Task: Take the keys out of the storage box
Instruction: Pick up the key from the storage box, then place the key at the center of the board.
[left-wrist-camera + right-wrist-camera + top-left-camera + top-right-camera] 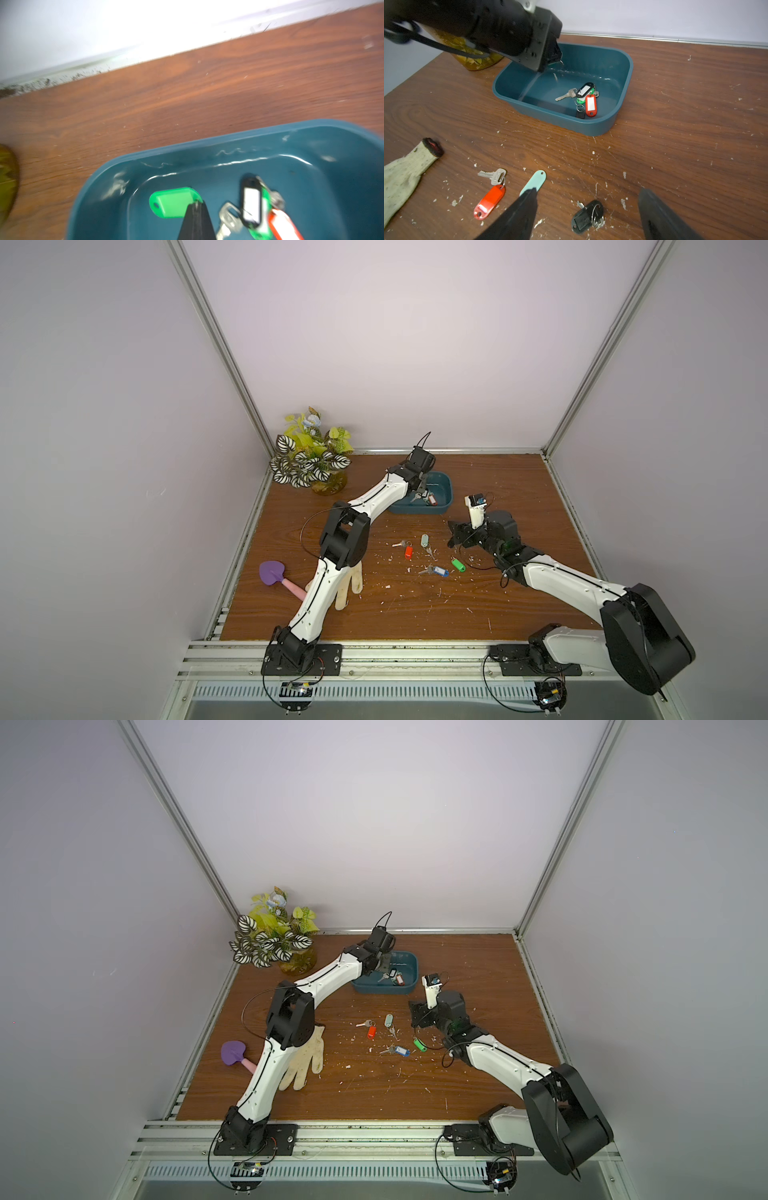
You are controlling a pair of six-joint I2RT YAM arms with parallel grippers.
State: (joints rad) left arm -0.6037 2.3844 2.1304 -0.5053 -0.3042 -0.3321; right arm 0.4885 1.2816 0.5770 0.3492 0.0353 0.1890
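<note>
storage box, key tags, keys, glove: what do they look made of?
Storage box: teal moulded plastic, probably; glossy glints, rounded rim.
Tags: smooth coloured plastic, slight sheen.
Keys: silver metal, bright reflections.
Glove: off-white knit fabric, it seems; ribbed weave, matte, soiled.

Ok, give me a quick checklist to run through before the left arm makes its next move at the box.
1. Grip: left gripper shut on the green tag at one end: ok.
2. That tag's key free of the others: cannot tell, hidden.
3. Is the box empty: not ok; other keys, with black, green and red tags, lie inside.
4. Is the right gripper open and outside the box: ok.
5. Drop area: probably not ok; the right gripper hovers above loose keys on the table.
</note>
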